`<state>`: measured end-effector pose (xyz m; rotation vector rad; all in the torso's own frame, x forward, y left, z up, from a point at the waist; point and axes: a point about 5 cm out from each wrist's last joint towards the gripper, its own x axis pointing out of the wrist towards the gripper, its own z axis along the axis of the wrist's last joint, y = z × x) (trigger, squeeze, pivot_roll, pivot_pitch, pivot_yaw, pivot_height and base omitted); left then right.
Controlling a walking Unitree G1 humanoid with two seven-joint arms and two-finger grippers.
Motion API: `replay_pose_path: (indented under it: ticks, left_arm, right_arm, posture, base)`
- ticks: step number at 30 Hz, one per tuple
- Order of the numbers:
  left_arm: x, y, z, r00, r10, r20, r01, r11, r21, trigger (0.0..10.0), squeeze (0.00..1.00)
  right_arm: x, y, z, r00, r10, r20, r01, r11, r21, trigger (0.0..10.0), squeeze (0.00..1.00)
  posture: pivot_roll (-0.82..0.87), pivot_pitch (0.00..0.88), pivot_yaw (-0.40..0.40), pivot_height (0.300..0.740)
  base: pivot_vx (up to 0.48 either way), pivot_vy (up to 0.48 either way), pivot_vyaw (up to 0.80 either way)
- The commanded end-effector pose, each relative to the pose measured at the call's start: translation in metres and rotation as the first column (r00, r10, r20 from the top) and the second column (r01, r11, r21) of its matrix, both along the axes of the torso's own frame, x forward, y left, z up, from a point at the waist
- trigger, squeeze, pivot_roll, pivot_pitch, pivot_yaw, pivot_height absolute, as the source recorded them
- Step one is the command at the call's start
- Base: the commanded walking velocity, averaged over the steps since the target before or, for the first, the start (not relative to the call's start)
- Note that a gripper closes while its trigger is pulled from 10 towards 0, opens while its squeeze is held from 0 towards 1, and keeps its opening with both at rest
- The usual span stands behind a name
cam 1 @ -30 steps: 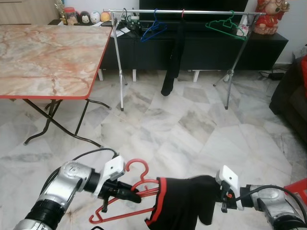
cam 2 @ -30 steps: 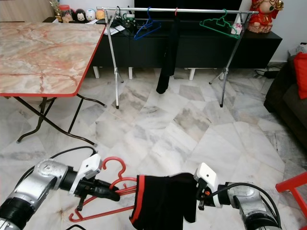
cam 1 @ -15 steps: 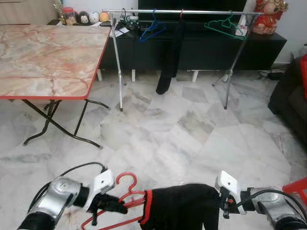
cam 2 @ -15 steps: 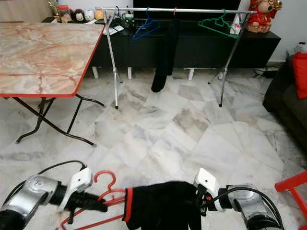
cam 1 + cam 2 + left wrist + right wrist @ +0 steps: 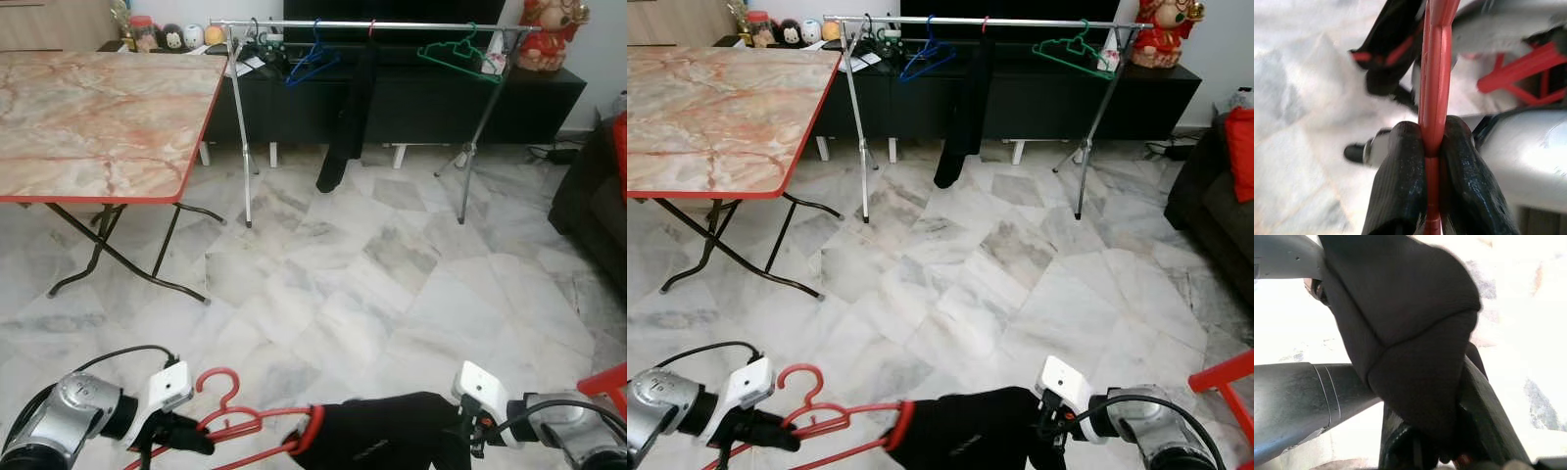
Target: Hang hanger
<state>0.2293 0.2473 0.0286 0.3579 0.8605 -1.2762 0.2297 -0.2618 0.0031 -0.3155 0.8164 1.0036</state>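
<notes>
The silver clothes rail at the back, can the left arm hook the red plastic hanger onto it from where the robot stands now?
Probably not. The silver clothes rail stands far across the marble floor, while the left gripper holds the red plastic hanger low by the body. The floor between looks free for walking closer.

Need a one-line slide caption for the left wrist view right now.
Left gripper jaws shut on the red hanger, with the black garment blurred beyond over the marble floor.

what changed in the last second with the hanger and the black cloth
Both arms dropped lower in the head views and spread apart: the left gripper drew the red hanger leftward, so more of it shows outside the black garment, now stretched flatter. The grips are unchanged: left on the hanger, right gripper on the garment. The clothes rail stayed put.
</notes>
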Motion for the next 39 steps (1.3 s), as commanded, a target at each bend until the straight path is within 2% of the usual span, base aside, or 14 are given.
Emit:
replay_pose_path:
  ticks: [1, 8, 10, 11, 12, 15, 18, 20, 22, 24, 25, 28, 36, 39]
  left_arm:
    - [-0.005, 0.009, -0.007, 1.0, -0.028, 0.01, 0.027, 0.993, 0.115, 0.0, 0.0]
    - [0.01, 0.012, -0.023, 0.964, 0.108, 0.244, -0.173, 0.949, 0.264, 0.0, 0.0]
    - [0.02, 0.009, -0.027, 0.894, 0.281, 0.349, -0.371, 0.901, 0.225, 3.3, 0.0]
    - [0.02, 0.009, -0.027, 0.894, 0.281, 0.349, -0.371, 0.901, 0.225, 3.3, 0.0]
    - [0.026, 0.002, -0.031, 0.797, 0.444, 0.411, -0.534, 0.835, 0.133, 10.0, 0.0]
    - [0.025, -0.006, -0.04, 0.707, 0.584, 0.398, -0.657, 0.751, 0.066, 10.0, 0.0]
    - [0.019, -0.014, -0.052, 0.596, 0.724, 0.346, -0.771, 0.637, -0.005, 10.0, 0.0]
    - [0.019, -0.011, -0.054, 0.437, 0.816, 0.379, -0.87, 0.49, -0.052, 10.0, 0.0]
    - [0.022, -0.011, -0.051, 0.348, 0.844, 0.408, -0.9, 0.422, -0.105, 10.0, 0.0]
    - [0.024, -0.012, -0.048, 0.3, 0.858, 0.417, -0.907, 0.393, -0.155, 10.0, 0.0]
    - [0.025, -0.013, -0.047, 0.28, 0.865, 0.416, -0.907, 0.38, -0.179, 10.0, 0.0]
    - [0.026, -0.019, -0.046, 0.269, 0.873, 0.408, -0.901, 0.378, -0.215, 10.0, 0.0]
    - [0.002, -0.024, -0.07, 0.28, 0.879, 0.386, -0.935, 0.341, -0.099, 10.0, 0.0]
    - [-0.006, -0.027, -0.076, 0.283, 0.884, 0.371, -0.94, 0.333, -0.078, 10.0, 0.0]
  right_arm:
    - [0.001, -0.005, 0.002, 0.999, -0.036, 0.027, 0.036, 0.999, 0.001, 0.0, 0.0]
    - [0.003, -0.001, -0.002, 0.993, -0.096, 0.064, 0.095, 0.995, 0.014, 0.0, 0.0]
    - [0.009, 0.002, -0.002, 0.965, -0.232, 0.122, 0.225, 0.972, 0.068, 0.0, 0.0]
    - [0.009, 0.002, -0.002, 0.965, -0.232, 0.122, 0.225, 0.972, 0.068, 0.0, 0.0]
    - [0.016, 0.006, -0.003, 0.895, -0.421, 0.145, 0.394, 0.901, 0.181, 0.0, 0.0]
    - [0.02, 0.008, -0.007, 0.778, -0.61, 0.147, 0.566, 0.784, 0.255, 0.0, 0.0]
    - [0.018, 0.007, -0.016, 0.583, -0.802, 0.127, 0.753, 0.593, 0.285, 0.0, 0.0]
    - [0.011, 0.006, -0.025, 0.409, -0.899, 0.155, 0.86, 0.437, 0.264, 0.0, 0.0]
    - [0.005, 0.003, -0.03, 0.238, -0.96, 0.145, 0.922, 0.27, 0.277, 0.0, 0.0]
    - [-0.001, 0.003, -0.034, 0.147, -0.979, 0.138, 0.946, 0.18, 0.271, 0.0, 0.0]
    - [-0.004, 0.006, -0.037, 0.126, -0.983, 0.131, 0.949, 0.158, 0.273, 0.0, 0.0]
    - [-0.014, 0.023, -0.046, 0.21, -0.961, 0.182, 0.94, 0.249, 0.232, 0.0, 0.0]
    - [-0.047, 0.03, -0.07, 0.227, -0.953, 0.199, 0.969, 0.242, 0.052, 0.0, 0.0]
    - [-0.056, 0.02, -0.073, 0.17, -0.965, 0.199, 0.984, 0.178, 0.023, 0.5, 0.0]
  posture:
    - [-0.07, 0.021, -0.065, 0.727]
    - [-0.07, 0.023, -0.058, 0.727]
    - [-0.07, 0.022, -0.057, 0.727]
    - [-0.07, 0.022, -0.057, 0.727]
    - [-0.07, 0.023, -0.054, 0.727]
    - [-0.07, 0.022, -0.049, 0.727]
    - [-0.08, 0.021, -0.043, 0.727]
    - [-0.08, 0.02, -0.039, 0.727]
    - [-0.08, 0.016, -0.036, 0.727]
    - [-0.09, 0.014, -0.031, 0.727]
    - [-0.09, 0.014, -0.031, 0.727]
    - [-0.09, 0.013, -0.02, 0.727]
    - [-0.11, 0.0, -0.005, 0.727]
    - [-0.1, 0.0, -0.003, 0.727]
  base:
    - [0.0, 0.0, 0.0]
    - [0.0, 0.0, 0.0]
    - [0.0, 0.0, 0.0]
    - [0.0, 0.0, 0.0]
    - [0.0, 0.0, 0.0]
    - [0.0, 0.0, 0.0]
    - [0.0, 0.0, 0.0]
    - [0.0, 0.0, 0.0]
    - [0.0, 0.0, 0.0]
    - [0.0, 0.0, 0.0]
    - [0.0, 0.0, 0.0]
    - [0.0, 0.0, 0.0]
    - [0.0, 0.0, 0.0]
    - [0.0, 0.0, 0.0]
